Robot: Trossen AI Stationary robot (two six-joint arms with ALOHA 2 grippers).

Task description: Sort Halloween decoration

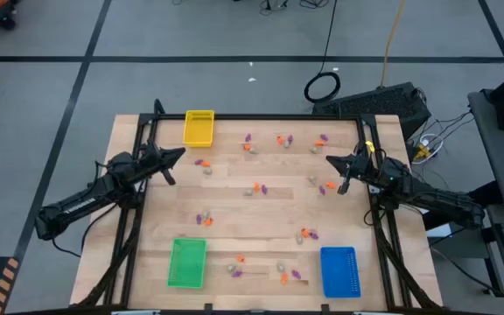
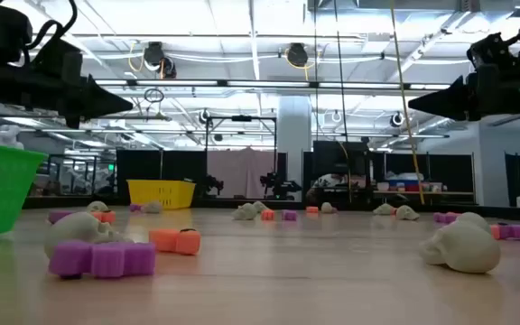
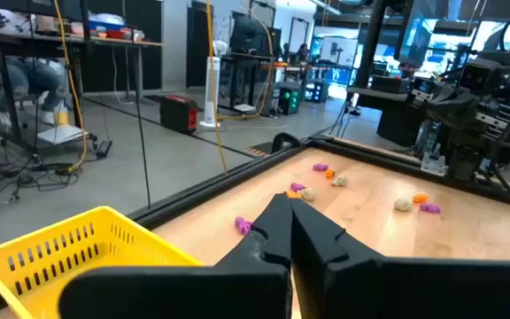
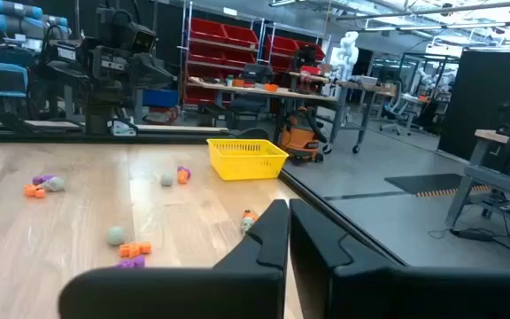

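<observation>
Left tool (image 1: 178,155) closed, raised at table's left edge, right tool (image 1: 332,159) closed, raised opposite

No text, label, brand, number or sign was legible on the table, trays, trinkets, arms or in the room behind

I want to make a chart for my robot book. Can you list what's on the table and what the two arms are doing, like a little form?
Table: wooden top, black frame
Trinkets: tiny orange, purple and beige-grey pieces scattered over the table
Yellow tray: far edge, toward the left
Green tray: near edge, left
Blue tray: near edge, right
In the trays: no trinkets seen
Left end effector: shut, empty, above the table's left side
Right end effector: shut, empty, above the table's right side
Sorting: not started
</observation>
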